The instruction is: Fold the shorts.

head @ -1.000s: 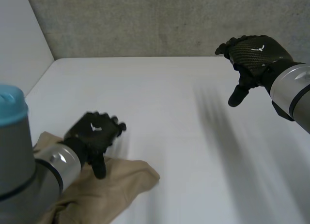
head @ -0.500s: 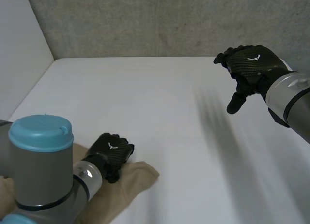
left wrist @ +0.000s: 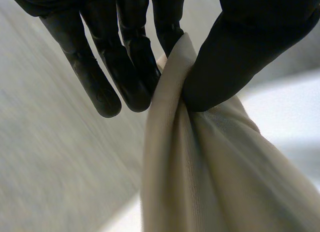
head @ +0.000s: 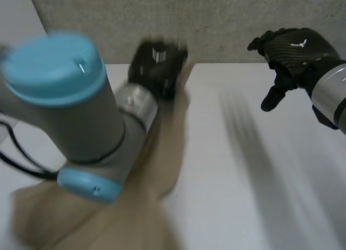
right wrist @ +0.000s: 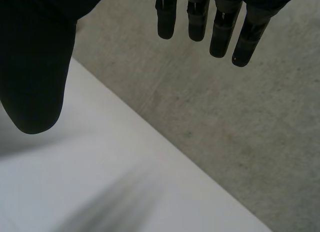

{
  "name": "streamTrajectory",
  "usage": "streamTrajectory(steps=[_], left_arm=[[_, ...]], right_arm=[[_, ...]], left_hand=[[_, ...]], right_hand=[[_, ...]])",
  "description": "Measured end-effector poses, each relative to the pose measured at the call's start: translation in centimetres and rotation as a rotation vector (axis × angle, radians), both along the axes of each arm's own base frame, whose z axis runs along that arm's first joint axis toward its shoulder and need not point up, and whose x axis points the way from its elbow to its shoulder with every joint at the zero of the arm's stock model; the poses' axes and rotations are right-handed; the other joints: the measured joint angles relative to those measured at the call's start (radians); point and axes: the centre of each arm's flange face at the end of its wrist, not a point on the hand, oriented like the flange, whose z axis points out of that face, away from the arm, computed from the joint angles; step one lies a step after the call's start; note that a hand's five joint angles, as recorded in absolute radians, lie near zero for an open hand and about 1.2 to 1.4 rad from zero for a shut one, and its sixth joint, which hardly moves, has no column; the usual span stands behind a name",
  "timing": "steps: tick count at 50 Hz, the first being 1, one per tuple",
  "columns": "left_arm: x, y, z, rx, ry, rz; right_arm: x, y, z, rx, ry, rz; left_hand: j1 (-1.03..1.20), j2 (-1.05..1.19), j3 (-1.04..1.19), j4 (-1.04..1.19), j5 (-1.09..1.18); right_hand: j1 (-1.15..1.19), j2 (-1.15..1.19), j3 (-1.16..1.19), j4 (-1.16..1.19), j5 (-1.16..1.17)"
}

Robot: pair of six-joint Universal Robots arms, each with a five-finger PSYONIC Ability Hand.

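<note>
- In front of a grey concrete wall (head: 227,18), a white table (head: 232,169) is seen from above.
- The left arm (head: 70,109) (grey joint, light-blue cap) is stretched up across the near left of the head view.
- The beige shorts (head: 165,147) are held in the air by one gathered fold. From there they hang in a long drape toward the table's near left side, where the rest is bunched.
- The right hand (head: 292,47) is held above the table's far right part, well apart from the shorts. Its fingers are straight and spread, the thumb is set apart, and nothing is held.
- The left hand (left wrist: 250,46) is closed on the shorts, with the fold pinched between thumb and fingers.
</note>
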Motion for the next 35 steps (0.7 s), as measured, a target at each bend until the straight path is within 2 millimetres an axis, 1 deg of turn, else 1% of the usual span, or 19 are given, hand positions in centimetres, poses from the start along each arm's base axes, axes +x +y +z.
streamTrajectory(steps=[1, 2, 3, 4, 6, 11, 15, 20, 22, 23, 25, 26, 27, 28, 29, 30, 31, 32, 35], left_arm=[[-0.8, 0.1, 3.8, -0.062, 0.126, 0.003], [-1.0, 0.3, 5.9, -0.094, 0.197, 0.003], [-1.0, 0.3, 5.9, -0.094, 0.197, 0.003], [-0.8, 0.6, 9.1, -0.143, 0.299, 0.002], [0.0, 1.2, 12.1, -0.194, 0.396, 0.001], [1.8, 2.6, 15.8, -0.258, 0.510, 0.007], [4.1, 2.9, 16.7, -0.283, 0.544, 0.046], [8.0, 0.6, 14.5, -0.264, 0.512, 0.175], [9.7, -0.9, 12.5, -0.228, 0.479, 0.243], [11.2, -2.1, 10.3, -0.184, 0.447, 0.299], [12.1, -3.0, 8.6, -0.148, 0.424, 0.335], [12.9, -3.8, 6.6, -0.106, 0.396, 0.368], [12.9, -3.8, 6.6, -0.106, 0.396, 0.368], [13.7, -4.9, 3.3, -0.033, 0.348, 0.403], [13.7, -4.9, 3.3, -0.033, 0.348, 0.403], [14.1, -5.7, 0.9, 0.020, 0.311, 0.421], [14.2, -6.1, -0.4, 0.046, 0.291, 0.428], [14.3, -6.9, -2.7, 0.096, 0.251, 0.441], [14.4, -7.1, -3.6, 0.112, 0.236, 0.444]], right_arm=[[-0.1, 0.1, 0.6, -0.016, -0.009, -0.004], [-0.3, 0.1, 1.0, -0.028, -0.016, -0.008], [-0.3, 0.1, 1.0, -0.028, -0.016, -0.008], [-0.5, 0.1, 1.4, -0.040, -0.024, -0.018], [-0.8, -0.1, 1.8, -0.051, -0.032, -0.032], [-1.4, -0.6, 2.3, -0.065, -0.043, -0.058], [-1.6, -0.8, 2.5, -0.069, -0.046, -0.068], [-1.7, -0.8, 2.5, -0.069, -0.047, -0.069], [-1.6, -0.8, 2.5, -0.069, -0.047, -0.068], [-1.6, -0.7, 2.4, -0.068, -0.046, -0.065], [-1.5, -0.7, 2.4, -0.066, -0.046, -0.062], [-1.4, -0.6, 2.4, -0.065, -0.045, -0.059], [-1.4, -0.6, 2.4, -0.065, -0.045, -0.059], [-1.3, -0.5, 2.2, -0.061, -0.043, -0.054], [-1.3, -0.5, 2.2, -0.061, -0.043, -0.054], [-1.2, -0.5, 2.1, -0.057, -0.041, -0.050], [-1.2, -0.5, 2.0, -0.054, -0.039, -0.049], [-1.1, -0.5, 1.8, -0.049, -0.036, -0.046], [-1.1, -0.5, 1.8, -0.047, -0.034, -0.045]], left_hand=[[0.000, 0.000, 0.000, 0.000, 0.000], [0.000, 0.000, 0.002, 0.000, 0.000], [0.000, 0.000, 0.002, 0.000, 0.000], [0.000, 0.000, 0.002, 0.000, 0.000], [0.000, 0.000, 0.002, 0.000, 0.000], [0.000, 0.000, 0.002, 0.000, 0.000], [0.000, 0.000, 0.002, 0.000, 0.000], [0.000, 0.004, 0.006, 0.000, 0.000], [0.000, 0.004, 0.006, 0.000, 0.000], [0.000, 0.004, 0.006, 0.000, 0.000], [0.000, 0.004, 0.006, 0.000, 0.000], [-0.005, -0.005, 0.003, -0.005, -0.002], [-0.005, -0.005, 0.003, -0.005, -0.002], [-0.279, -0.284, -0.277, -0.295, -0.248], [-0.279, -0.284, -0.277, -0.295, -0.248], [-0.489, -0.510, -0.499, -0.511, -0.451], [-0.489, -0.510, -0.499, -0.511, -0.451], [-0.629, -0.648, -0.638, -0.665, -0.605], [-0.656, -0.691, -0.681, -0.707, -0.649]], right_hand=[[0.000, 0.000, 0.000, 0.000, 0.000], [0.000, 0.000, 0.000, 0.000, 0.000], [0.000, 0.000, 0.000, 0.000, 0.000], [0.000, 0.000, 0.000, 0.000, 0.000], [0.000, 0.000, 0.000, 0.000, 0.000], [0.000, 0.000, 0.000, 0.000, 0.000], [0.000, 0.000, 0.000, 0.000, 0.000], [0.000, 0.000, 0.000, 0.000, 0.000], [0.000, 0.000, 0.000, 0.000, 0.000], [0.000, 0.000, 0.000, 0.000, 0.000], [0.000, 0.000, 0.000, 0.000, 0.000], [0.000, 0.000, 0.000, 0.000, 0.000], [0.000, 0.000, 0.000, 0.000, 0.000], [0.000, 0.000, 0.000, 0.000, 0.000], [0.000, 0.000, 0.000, 0.000, 0.000], [0.000, 0.000, 0.000, 0.000, 0.000], [0.000, 0.000, 0.000, 0.000, 0.000], [0.000, 0.000, 0.000, 0.000, 0.000], [0.000, 0.000, 0.000, 0.000, 0.000]])
